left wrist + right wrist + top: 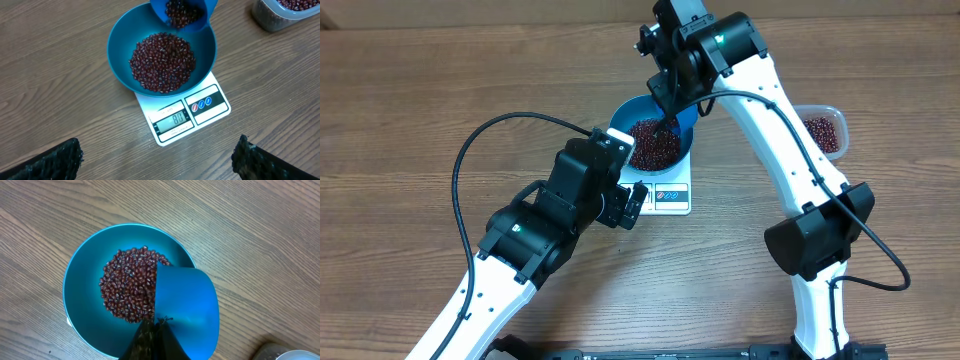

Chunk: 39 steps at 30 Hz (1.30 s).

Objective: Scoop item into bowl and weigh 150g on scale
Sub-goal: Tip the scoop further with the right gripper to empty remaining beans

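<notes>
**One scoopful tipping over the bowl, reading short of target**

The step in hand is the pour. The right gripper (pixel 152 330) is clamped tight on the small blue plastic scoop (pixel 210 10) and holds it tilted over the far rim of the round deep blue bowl (pixel 120 45), mouth facing down into it. The handle itself is hidden behind the dark fingers. A load of small dark red-brown beans (pixel 162 62) already lies heaped in the bottom of the bowl, and more sit in the scoop at its lip, not yet out.

The bowl stands on the flat white square kitchen scale (pixel 210 100), covering most of the platform and leaving the display and buttons clear on the near edge. The display appears to show a two-digit figure, something like eighty, though it is too small to read with confidence. If so, the weighing is a little past halfway.

The left gripper (pixel 155 165) hangs with its fingers spread wide and holds nothing. It sits near the front of the scale, looking down on it.

The clear plastic tub (pixel 265 20), with more beans inside, stands well apart to the right on the wood-grain table (pixel 420 100).

Next comes emptying the scoop with more tilt. After that, judging by the reading, further trips to the tub look necessary, with smaller, slower pours near the target so the weight does not overshoot.
</notes>
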Each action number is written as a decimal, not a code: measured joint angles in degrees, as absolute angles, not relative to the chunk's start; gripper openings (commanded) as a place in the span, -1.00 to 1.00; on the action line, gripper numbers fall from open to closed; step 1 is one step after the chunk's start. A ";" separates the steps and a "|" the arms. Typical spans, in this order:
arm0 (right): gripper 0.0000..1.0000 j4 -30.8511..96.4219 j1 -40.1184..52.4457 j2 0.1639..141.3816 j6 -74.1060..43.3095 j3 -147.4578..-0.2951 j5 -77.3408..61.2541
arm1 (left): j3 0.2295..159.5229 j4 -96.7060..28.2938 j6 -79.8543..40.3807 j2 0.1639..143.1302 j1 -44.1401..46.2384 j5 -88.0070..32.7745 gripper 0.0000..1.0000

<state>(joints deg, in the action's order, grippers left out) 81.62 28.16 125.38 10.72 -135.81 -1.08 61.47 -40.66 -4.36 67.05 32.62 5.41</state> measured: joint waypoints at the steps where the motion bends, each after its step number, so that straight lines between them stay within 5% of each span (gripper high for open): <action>1: -0.92 81.62 28.34 125.38 10.74 -135.81 -0.99 | 61.47 -40.66 -4.36 67.05 32.62 5.41 0.99; 39: -0.92 81.62 32.77 125.38 6.61 -135.81 7.92 | 61.47 -40.66 -4.36 67.05 32.62 5.41 0.99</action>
<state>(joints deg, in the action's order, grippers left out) 81.62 32.77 125.38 6.61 -135.81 7.92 61.47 -40.66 -4.36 67.05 32.62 5.41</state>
